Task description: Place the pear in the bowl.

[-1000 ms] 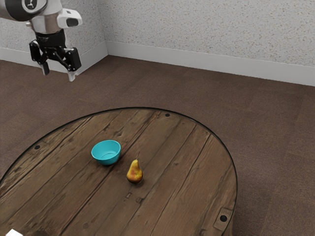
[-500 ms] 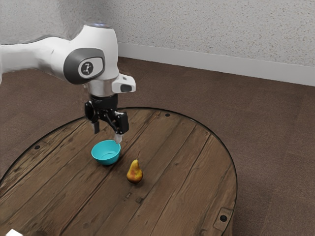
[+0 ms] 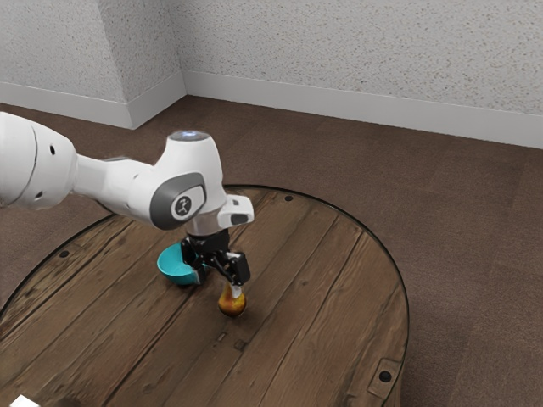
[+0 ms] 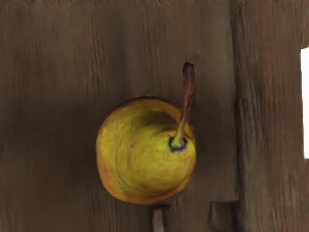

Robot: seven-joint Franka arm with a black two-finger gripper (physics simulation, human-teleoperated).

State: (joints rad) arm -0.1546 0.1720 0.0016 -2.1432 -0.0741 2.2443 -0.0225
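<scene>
Your gripper [image 3: 218, 283], fingers parted and empty, stands at the pear [image 3: 232, 305], upright on the table [image 3: 305, 331] near the bowl [image 3: 173, 266]; descending off-centre, you could topple the pear with a fingertip.

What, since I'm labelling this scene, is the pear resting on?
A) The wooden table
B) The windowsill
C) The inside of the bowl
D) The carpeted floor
A: the pear sits on the wooden table, outside the turquoise bowl.
</scene>
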